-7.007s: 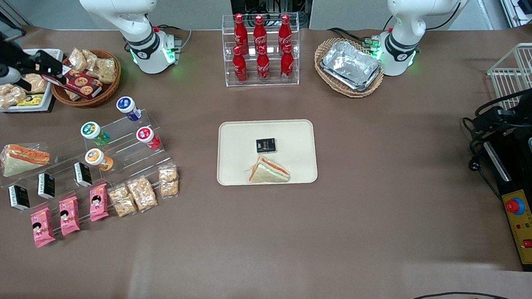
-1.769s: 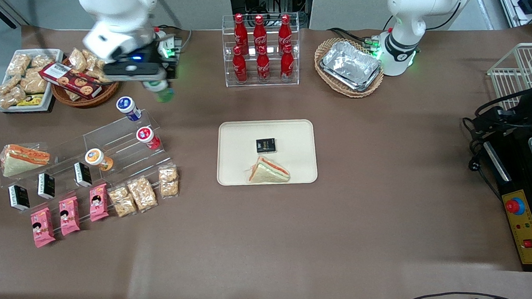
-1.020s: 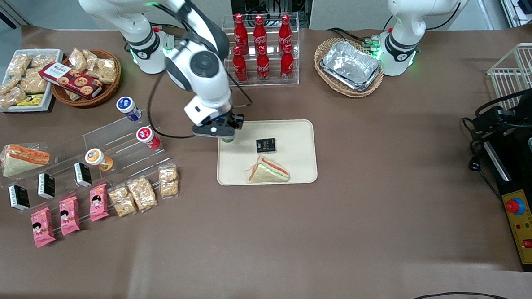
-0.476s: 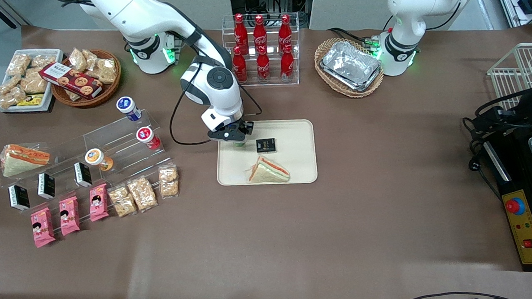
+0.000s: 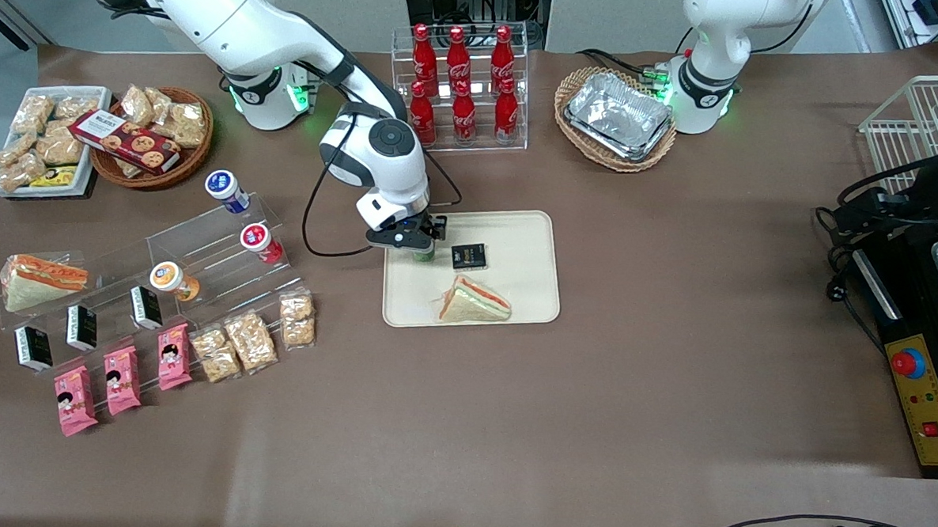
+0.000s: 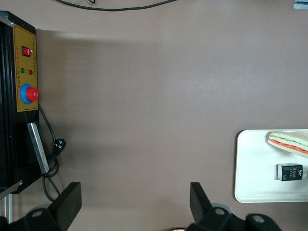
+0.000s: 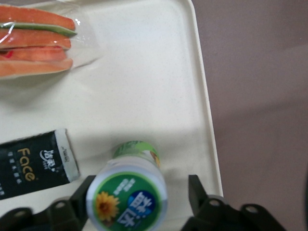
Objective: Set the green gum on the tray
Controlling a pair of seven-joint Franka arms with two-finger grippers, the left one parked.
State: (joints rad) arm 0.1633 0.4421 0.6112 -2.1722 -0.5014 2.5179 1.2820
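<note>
Green gum [image 7: 129, 192] upright on the cream tray [image 5: 527, 236], just beside a small black packet [image 5: 468, 255] and near the tray's edge toward the working arm's end of the surface [image 5: 509, 424]. Claw [image 5: 413, 241] poised directly over the bottle, fingers [image 7: 196, 188] spread to either side of the white lid with gaps visible, grip released. Wrapped sandwich [image 5: 474, 302] on the same tray, nearer the front camera than the packet. Orange, red and blue gum bottles on a clear stepped stand [image 5: 201, 244] toward the working arm's end. Red cola bottles [image 5: 459, 85] racked farther from the camera than the tray.
</note>
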